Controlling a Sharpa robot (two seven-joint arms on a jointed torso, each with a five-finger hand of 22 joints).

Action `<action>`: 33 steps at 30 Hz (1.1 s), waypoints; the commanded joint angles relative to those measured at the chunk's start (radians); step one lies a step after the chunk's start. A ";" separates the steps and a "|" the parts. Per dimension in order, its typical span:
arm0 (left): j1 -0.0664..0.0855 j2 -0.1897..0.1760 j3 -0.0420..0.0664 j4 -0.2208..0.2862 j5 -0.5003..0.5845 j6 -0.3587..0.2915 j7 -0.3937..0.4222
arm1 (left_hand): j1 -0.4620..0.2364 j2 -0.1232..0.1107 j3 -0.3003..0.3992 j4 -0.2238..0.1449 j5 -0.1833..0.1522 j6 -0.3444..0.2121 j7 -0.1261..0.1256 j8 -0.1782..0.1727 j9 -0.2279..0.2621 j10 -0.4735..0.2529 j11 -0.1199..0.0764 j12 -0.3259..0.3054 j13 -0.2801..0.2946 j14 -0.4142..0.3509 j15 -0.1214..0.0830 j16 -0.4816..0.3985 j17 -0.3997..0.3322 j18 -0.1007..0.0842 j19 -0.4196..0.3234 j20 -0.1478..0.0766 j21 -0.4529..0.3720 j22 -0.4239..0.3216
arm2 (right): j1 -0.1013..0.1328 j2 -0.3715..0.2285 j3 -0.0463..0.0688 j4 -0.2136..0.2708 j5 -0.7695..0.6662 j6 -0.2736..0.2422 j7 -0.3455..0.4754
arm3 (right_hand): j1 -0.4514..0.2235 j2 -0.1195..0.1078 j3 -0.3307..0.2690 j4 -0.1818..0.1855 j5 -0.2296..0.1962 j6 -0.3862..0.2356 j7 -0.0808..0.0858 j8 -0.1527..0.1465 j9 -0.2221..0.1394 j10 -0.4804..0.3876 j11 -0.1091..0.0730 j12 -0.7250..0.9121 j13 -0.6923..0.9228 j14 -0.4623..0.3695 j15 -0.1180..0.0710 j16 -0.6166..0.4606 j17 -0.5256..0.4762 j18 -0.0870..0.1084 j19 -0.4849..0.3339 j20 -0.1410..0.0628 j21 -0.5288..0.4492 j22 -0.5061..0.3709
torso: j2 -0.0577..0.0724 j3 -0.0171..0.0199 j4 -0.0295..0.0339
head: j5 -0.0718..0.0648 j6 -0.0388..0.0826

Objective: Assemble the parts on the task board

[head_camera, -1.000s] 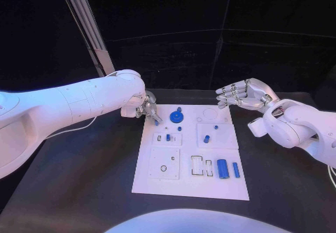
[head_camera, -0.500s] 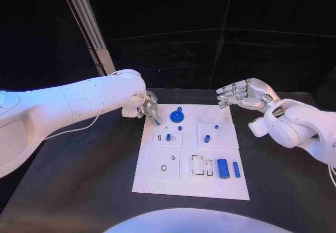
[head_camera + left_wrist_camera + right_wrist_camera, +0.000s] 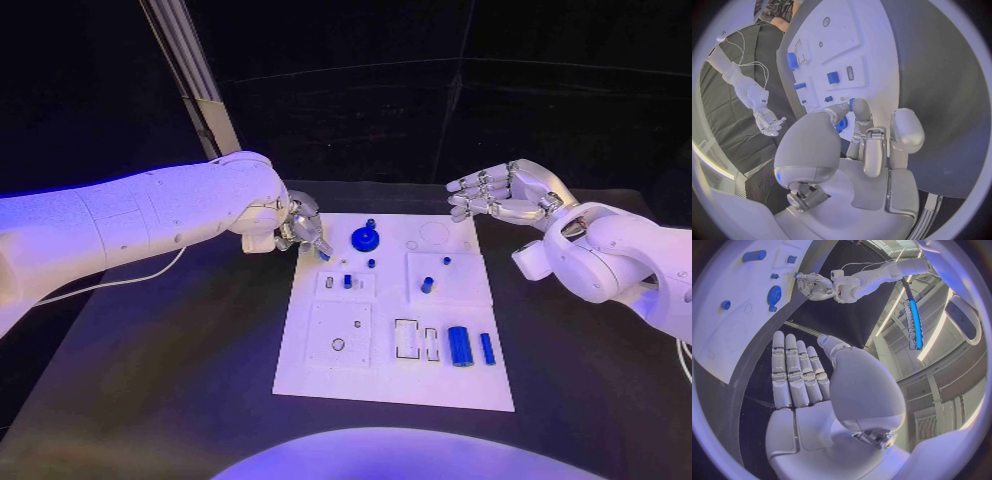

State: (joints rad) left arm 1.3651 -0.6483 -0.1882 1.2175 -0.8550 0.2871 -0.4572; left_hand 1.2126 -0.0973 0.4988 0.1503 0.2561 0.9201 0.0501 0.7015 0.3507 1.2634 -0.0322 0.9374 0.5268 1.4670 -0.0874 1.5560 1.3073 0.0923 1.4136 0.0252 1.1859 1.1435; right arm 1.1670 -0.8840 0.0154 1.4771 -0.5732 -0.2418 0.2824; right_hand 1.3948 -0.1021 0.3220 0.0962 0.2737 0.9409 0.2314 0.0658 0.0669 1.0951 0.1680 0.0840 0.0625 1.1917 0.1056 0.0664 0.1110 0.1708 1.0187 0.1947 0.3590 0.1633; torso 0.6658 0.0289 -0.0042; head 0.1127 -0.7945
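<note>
The white board (image 3: 389,320) lies flat in the middle of the black table (image 3: 173,380). The left hand (image 3: 296,226) hangs over the board's far left corner, fingers pointing down toward the surface. In the left wrist view its fingers (image 3: 861,112) are bunched close together, and a small blue piece (image 3: 849,104) shows at their tips. The fingers clamp that piece.

Just beside those fingertips, toward the board's middle, sits a round blue disc (image 3: 365,239) with a raised hub. A small blue peg (image 3: 371,264) stands near it, and another blue peg (image 3: 346,282) stands in a raised square block nearer the robot.

The right hand (image 3: 498,196) hovers off the board's far right corner, above the table, holding nothing. Its fingers (image 3: 795,372) lie straight and side by side, thumb set apart.

Two blue cylinders (image 3: 460,346) lie side by side at the board's near right, well apart from both hands.
</note>
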 commanded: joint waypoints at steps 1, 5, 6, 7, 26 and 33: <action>0.001 -0.029 -0.001 0.063 0.032 -0.131 0.035 | -0.017 -0.002 0.151 -0.141 0.007 -0.001 -0.006 0.008 0.003 0.007 0.001 0.004 0.002 0.099 0.001 0.005 0.239 0.008 0.004 -0.001 0.001 0.002 | 0.002 0.002 0.001 -0.001 0.000 0.009 0.007 | -0.008 0.006 -0.001 -0.004 0.005 -0.008 0.002 -0.003 -0.001 -0.007 -0.003 -0.003 -0.001 -0.009 0.002 -0.003 -0.001 0.009 -0.001 0.006 -0.005 -0.001 | -0.001 0.0011 -0.0001 | 0.003 0.000; 0.000 -0.067 -0.010 0.136 0.016 -0.193 0.045 | -0.025 -0.007 0.166 -0.148 0.011 0.000 -0.007 0.013 0.007 0.012 0.000 0.008 0.006 0.099 0.000 0.007 0.243 0.007 0.007 -0.002 0.006 0.008 | 0.002 0.002 0.001 -0.004 0.000 0.010 0.007 | -0.007 0.007 -0.001 -0.006 0.006 -0.009 0.002 -0.003 -0.001 -0.008 -0.003 -0.003 -0.001 -0.009 0.002 -0.003 -0.003 0.009 -0.001 0.006 -0.007 -0.002 | 0.000 -0.0003 0.0008 | 0.002 0.000; 0.000 -0.077 -0.012 0.153 0.009 -0.208 0.046 | -0.028 -0.009 0.170 -0.150 0.012 0.001 -0.008 0.014 0.007 0.014 -0.001 0.010 0.009 0.100 0.000 0.007 0.245 0.007 0.008 -0.002 0.008 0.010 | 0.002 0.002 0.001 -0.005 0.000 0.010 0.007 | -0.007 0.007 -0.001 -0.006 0.006 -0.009 0.002 -0.003 -0.001 -0.008 -0.003 -0.003 -0.001 -0.009 0.002 -0.003 -0.003 0.009 -0.001 0.006 -0.007 -0.002 | 0.000 -0.0001 0.0000 | 0.003 0.000; -0.001 -0.086 -0.015 0.170 0.001 -0.223 0.045 | -0.030 -0.010 0.174 -0.151 0.014 0.002 -0.008 0.015 0.008 0.016 -0.001 0.011 0.010 0.100 0.000 0.008 0.246 0.006 0.009 -0.002 0.010 0.012 | 0.002 0.003 0.000 -0.006 0.000 0.010 0.007 | -0.007 0.007 -0.001 -0.006 0.006 -0.009 0.002 -0.003 -0.001 -0.008 -0.003 -0.003 -0.001 -0.009 0.002 -0.003 -0.003 0.009 -0.001 0.006 -0.007 -0.002 | 0.000 0.0001 0.0004 | 0.004 0.000; -0.038 -0.149 -0.037 0.287 -0.079 -0.317 -0.012 | -0.067 -0.025 0.224 -0.170 0.024 0.012 -0.013 0.027 0.012 0.035 -0.006 0.030 0.040 0.103 -0.004 0.013 0.258 0.004 0.015 -0.006 0.019 0.023 | 0.002 0.005 0.000 -0.014 0.000 0.013 0.008 | -0.007 0.007 -0.001 -0.006 0.006 -0.009 0.002 -0.003 -0.001 -0.008 -0.003 -0.003 -0.001 -0.009 0.002 -0.003 -0.003 0.009 -0.001 0.006 -0.007 -0.002 | 0.002 -0.0001 -0.0037 | 0.010 -0.001; -0.042 -0.146 -0.037 0.290 -0.088 -0.287 -0.028 | -0.088 -0.031 0.246 -0.182 0.053 0.015 -0.015 0.033 0.013 0.039 -0.008 0.029 0.039 0.104 -0.006 0.015 0.263 0.004 0.016 -0.007 0.021 0.027 | 0.002 0.007 0.000 -0.016 0.000 0.012 0.009 | -0.008 0.007 -0.001 -0.007 0.007 -0.009 0.002 -0.003 -0.001 -0.008 -0.002 -0.003 -0.001 -0.010 0.002 -0.003 -0.004 0.009 0.000 0.006 -0.008 -0.003 | 0.002 -0.0005 -0.0016 | 0.010 -0.003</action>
State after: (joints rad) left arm 1.3230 -0.7955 -0.2257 1.5048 -0.9216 -0.0089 -0.4663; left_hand 1.1355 -0.1271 0.5856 0.1216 0.3056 0.9317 0.0396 0.7297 0.3645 1.2941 -0.0408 0.9615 0.5659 1.4670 -0.0874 1.5645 1.3074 0.0923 1.4203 0.0186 1.2015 1.1695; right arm 1.1668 -0.8785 0.0148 1.4604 -0.5731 -0.2376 0.2828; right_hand 1.3908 -0.0982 0.3221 0.0962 0.2736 0.9373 0.2350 0.0658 0.0670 1.0913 0.1642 0.0840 0.0625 1.1881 0.1092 0.0664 0.1083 0.1708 1.0187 0.1946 0.3550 0.1613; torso 0.6678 0.0286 -0.0068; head 0.1230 -0.7964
